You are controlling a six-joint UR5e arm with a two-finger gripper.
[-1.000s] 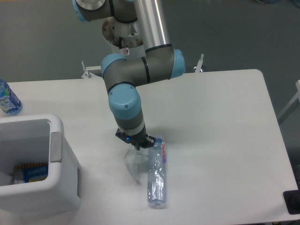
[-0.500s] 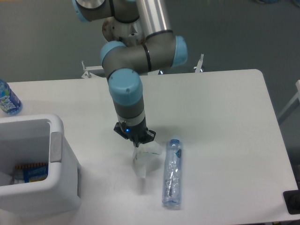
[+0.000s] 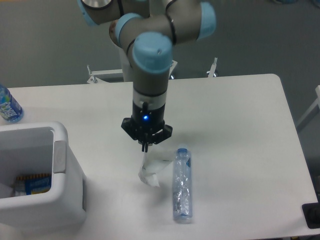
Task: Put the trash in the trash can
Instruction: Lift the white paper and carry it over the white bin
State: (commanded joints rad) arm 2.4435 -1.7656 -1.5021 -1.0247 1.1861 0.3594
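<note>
My gripper [image 3: 146, 147] points straight down over the middle of the table, shut on the top of a crumpled white plastic scrap [image 3: 150, 170] that hangs below it. Just right of the scrap a clear crinkled plastic bottle [image 3: 182, 185] lies flat on the table, its pale blue cap toward the far side. The trash can [image 3: 60, 155], a large white boxy bin with a grey panel on its right side, stands at the left front corner, well to the left of the gripper.
Inside the bin lies a blue and yellow package [image 3: 36, 184]. A small blue-labelled water bottle [image 3: 8, 105] stands at the table's far left edge. A black object [image 3: 312, 215] sits at the right front corner.
The gripper has risen and shifted slightly right, lifting the plastic scrap with it. The plastic bottle rolled to the right and now lies still.
</note>
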